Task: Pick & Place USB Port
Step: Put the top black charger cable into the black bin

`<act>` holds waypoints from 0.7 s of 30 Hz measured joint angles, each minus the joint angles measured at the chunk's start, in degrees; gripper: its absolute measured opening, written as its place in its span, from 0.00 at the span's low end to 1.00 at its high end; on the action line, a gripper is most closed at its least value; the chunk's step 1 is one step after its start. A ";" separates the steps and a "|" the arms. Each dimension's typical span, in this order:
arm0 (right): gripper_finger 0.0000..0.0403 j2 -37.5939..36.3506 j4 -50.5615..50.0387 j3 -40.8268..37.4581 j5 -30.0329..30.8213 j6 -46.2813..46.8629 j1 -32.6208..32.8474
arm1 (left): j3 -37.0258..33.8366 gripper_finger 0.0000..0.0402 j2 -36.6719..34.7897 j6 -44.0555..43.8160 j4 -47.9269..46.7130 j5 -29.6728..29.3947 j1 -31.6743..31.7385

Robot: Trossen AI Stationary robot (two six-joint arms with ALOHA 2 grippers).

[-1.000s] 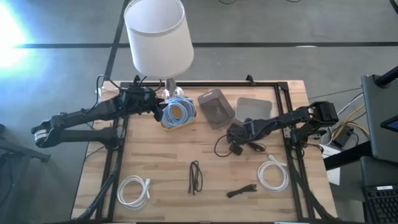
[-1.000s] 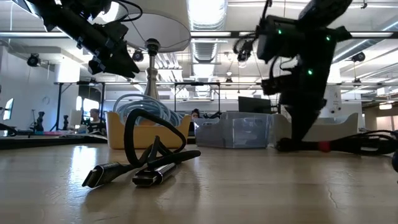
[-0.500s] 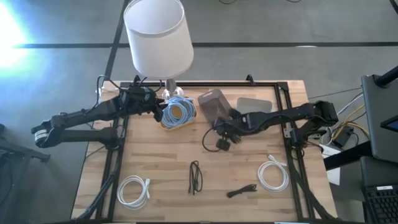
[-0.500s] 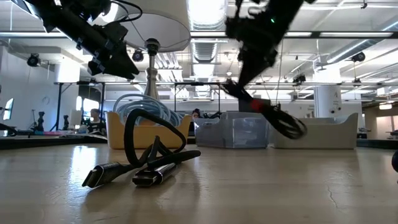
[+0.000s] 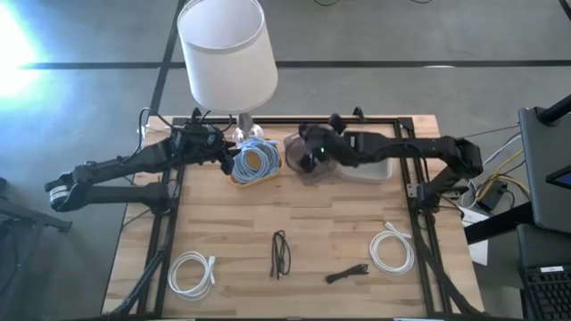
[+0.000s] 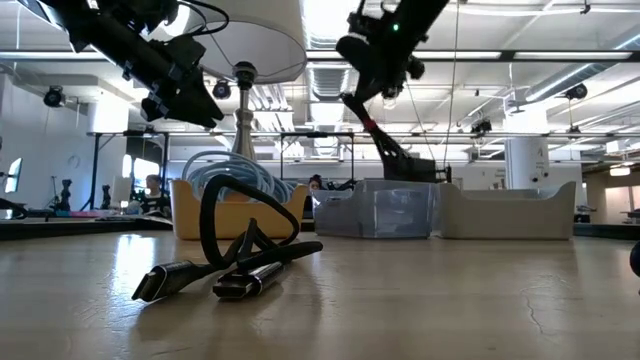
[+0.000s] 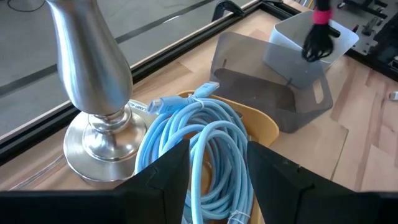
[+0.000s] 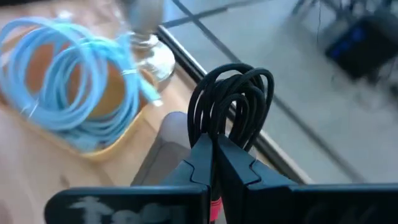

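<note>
Overhead, the right gripper point(image 5: 308, 153) hangs above the smoky translucent bin point(image 5: 308, 159) at the table's back edge, its fingers pressed together on a coiled black USB cable point(image 8: 231, 106) whose loops stand up past the fingertips in the right wrist view; the cable is thus in the air, over or just beside that bin, with a paler bin point(image 5: 370, 160) next to it; the left gripper point(image 5: 223, 150) waits with fingers spread just beside the yellow tray point(image 7: 264, 127) of light-blue cable point(image 7: 199, 146), near the lamp base point(image 7: 96, 134); by the look of it the black cable is light and limp, its loops liable to spring apart or snag a bin wall, so a pinch across the bundled middle seems the soundest hold; a black cable point(image 5: 280, 252), a second dark cable point(image 5: 346, 273) and two white coils point(image 5: 192, 272) point(image 5: 392, 250) lie on the wooden table point(image 5: 232, 223) toward the front.
</note>
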 joint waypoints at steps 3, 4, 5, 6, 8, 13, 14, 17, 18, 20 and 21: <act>0.02 1.32 -1.10 -1.16 -2.21 6.37 -2.71 | -0.02 0.41 0.00 0.49 -0.03 0.00 0.02; 0.02 1.67 -1.14 -1.73 -3.41 7.48 -3.26 | -0.02 0.41 0.01 0.82 -0.06 0.00 0.02; 0.02 1.84 -0.98 -2.44 -4.93 8.63 -3.71 | -0.02 0.41 0.00 1.02 -0.06 0.00 0.00; 0.02 2.09 -0.80 -3.06 -6.36 9.92 -4.07 | -0.04 0.41 0.00 1.14 -0.11 0.00 0.02; 0.02 2.65 0.16 -3.89 -8.54 12.94 -4.44 | -0.04 0.41 0.01 1.23 -0.11 0.00 0.02; 0.02 6.11 -0.09 -4.35 -8.68 14.16 -4.70 | -0.04 0.41 0.02 1.29 -0.10 0.02 0.00; 0.02 6.85 -0.15 -4.26 -8.68 14.14 -4.72 | -0.04 0.41 0.01 1.29 -0.10 0.02 0.00; 0.02 9.27 0.09 -3.42 -8.76 13.09 -4.86 | -0.04 0.41 0.01 1.29 -0.11 0.02 0.00; 0.03 10.10 -0.08 -3.23 -8.84 12.56 -4.94 | -0.04 0.41 0.00 1.29 -0.10 0.02 0.00; 0.04 11.63 -0.11 -2.75 -8.85 12.14 -5.27 | -0.04 0.41 0.01 1.29 -0.10 0.02 0.00; 0.05 12.26 -0.13 -2.49 -8.94 12.11 -5.45 | -0.04 0.41 0.02 1.29 -0.08 0.02 0.00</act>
